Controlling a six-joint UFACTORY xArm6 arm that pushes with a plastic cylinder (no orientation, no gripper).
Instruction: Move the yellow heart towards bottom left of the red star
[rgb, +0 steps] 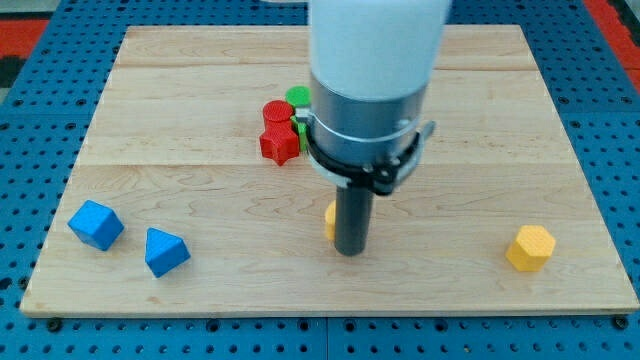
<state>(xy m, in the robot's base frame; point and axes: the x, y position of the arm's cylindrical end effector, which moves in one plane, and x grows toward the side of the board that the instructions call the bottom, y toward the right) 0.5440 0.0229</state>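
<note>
The red star (279, 144) lies on the wooden board left of the arm, just below a red round block (276, 111). Only a thin sliver of a yellow block (330, 220) shows at the left side of the rod; its shape is hidden, so I cannot tell that it is the heart. My tip (351, 251) is on the board right against that yellow sliver, on its right side, below and to the right of the red star.
A green block (297, 97) sits above the red ones, partly behind the arm. A blue cube (96, 224) and a blue wedge-like block (166, 252) lie at the bottom left. A yellow hexagonal block (529, 248) lies at the bottom right.
</note>
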